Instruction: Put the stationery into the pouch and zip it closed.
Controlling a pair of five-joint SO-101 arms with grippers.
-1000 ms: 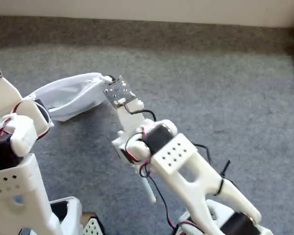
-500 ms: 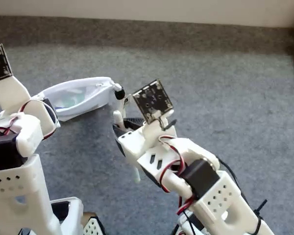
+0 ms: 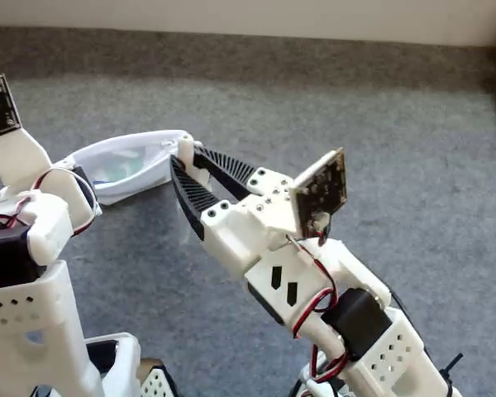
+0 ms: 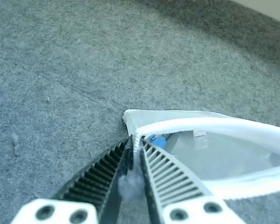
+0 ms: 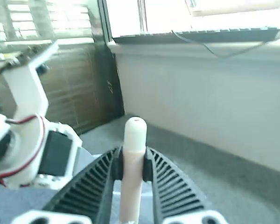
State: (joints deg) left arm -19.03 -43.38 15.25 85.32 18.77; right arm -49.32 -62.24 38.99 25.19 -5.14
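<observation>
A white zip pouch (image 3: 128,165) is held up over the grey carpet with its mouth open. My left gripper (image 4: 134,142) is shut on the pouch's (image 4: 214,149) end corner, beside the zip. A blue item (image 4: 156,140) lies inside. My right gripper (image 3: 182,163) is raised near the pouch's other end, shut on a cream-white pen (image 3: 186,151) whose tip points up. In the right wrist view the pen (image 5: 133,140) stands between the ribbed black fingers of my right gripper (image 5: 133,156).
Grey carpet (image 3: 380,141) stretches out to the right and behind the pouch. A pale wall (image 3: 248,16) runs along the back. The left arm's body (image 3: 25,248) stands at the near left, and the left arm (image 5: 23,126) is close to the right gripper.
The right arm swung round: the pen, hanging downward a second ago, now points up. The left arm shifted the pouch's end slightly early on.
</observation>
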